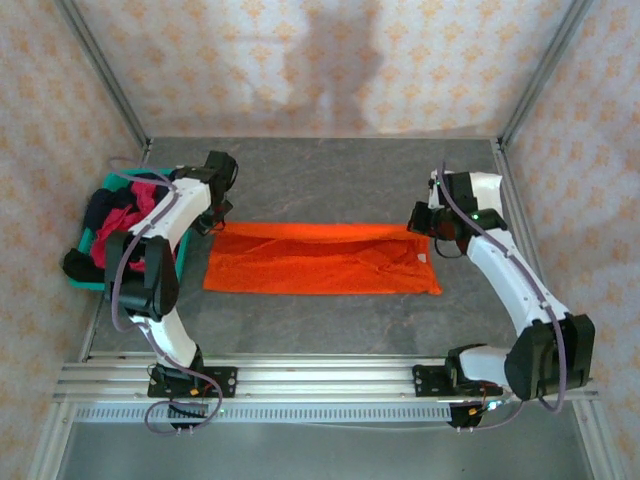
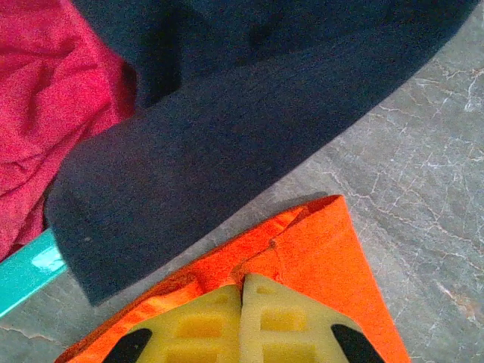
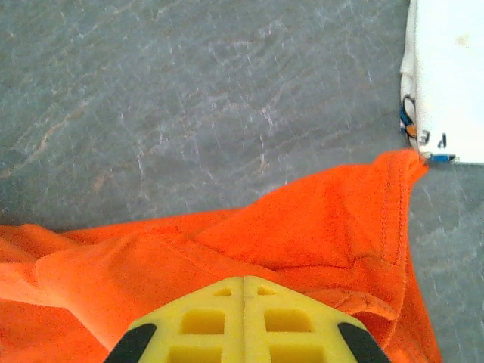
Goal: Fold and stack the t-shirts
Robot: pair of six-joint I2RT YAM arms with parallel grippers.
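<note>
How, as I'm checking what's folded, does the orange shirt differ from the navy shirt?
The orange shirt lies flat as a long strip on the table; the navy shirt is bunched, spilling over the basket. The left gripper and right gripper pinch the orange shirt's ends; nothing holds the navy shirt. Both are plain cloth.

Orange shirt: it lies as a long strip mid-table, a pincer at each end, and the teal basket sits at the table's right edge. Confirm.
Not quite: the top view shows the basket at the left edge of the table, not the right. The rest stands: the orange shirt is a long strip mid-table, left pincer and right pincer at its ends.
</note>
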